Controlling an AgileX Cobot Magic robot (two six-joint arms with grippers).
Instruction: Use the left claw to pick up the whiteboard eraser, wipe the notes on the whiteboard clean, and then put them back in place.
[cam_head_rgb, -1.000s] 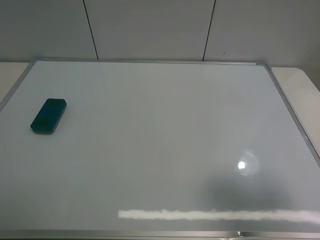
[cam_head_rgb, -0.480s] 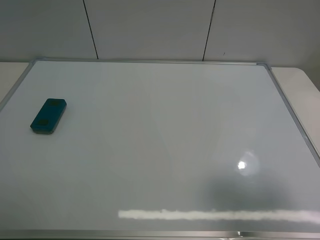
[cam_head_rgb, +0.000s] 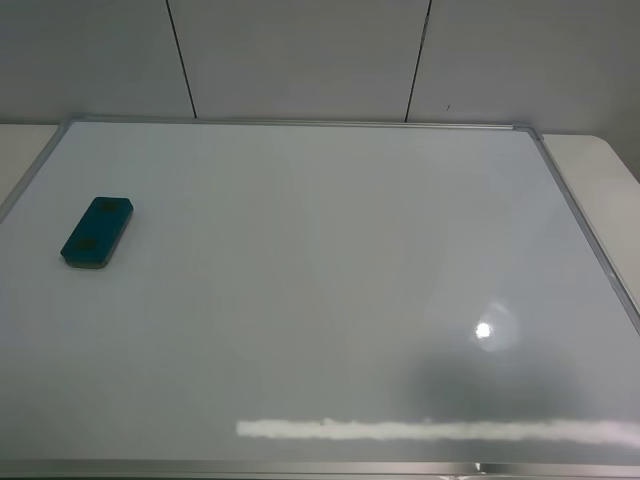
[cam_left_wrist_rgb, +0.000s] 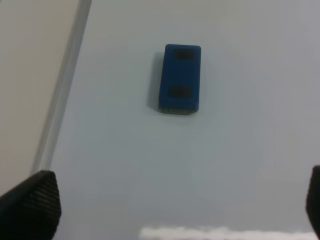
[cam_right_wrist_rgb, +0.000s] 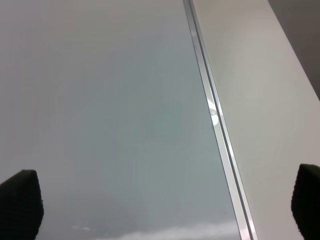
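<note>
Plainly, the whiteboard (cam_head_rgb: 330, 290) takes up nearly the whole worktop (cam_head_rgb: 600, 165), lying flat with its thin silver frame running close to the pale surface on both sides, which in my judgement leaves an arm free to sweep it from above. Behind it stands a grey panelled wall (cam_head_rgb: 300, 60) with dark seams. The board is glossy: it throws back a small bright lamp spot and a long white streak near its front edge, and no red notes show anywhere on it, so the wiping looks finished. The whiteboard eraser (cam_head_rgb: 97, 232) lies alone on the board near its left frame, set at a slant, base down, as if parked out of the working area. The left hand (cam_left_wrist_rgb: 175, 210) hangs well short of it, fingers spread wide and grasping nothing; the right hand (cam_right_wrist_rgb: 165, 210) hangs likewise released over the board's right frame.
</note>
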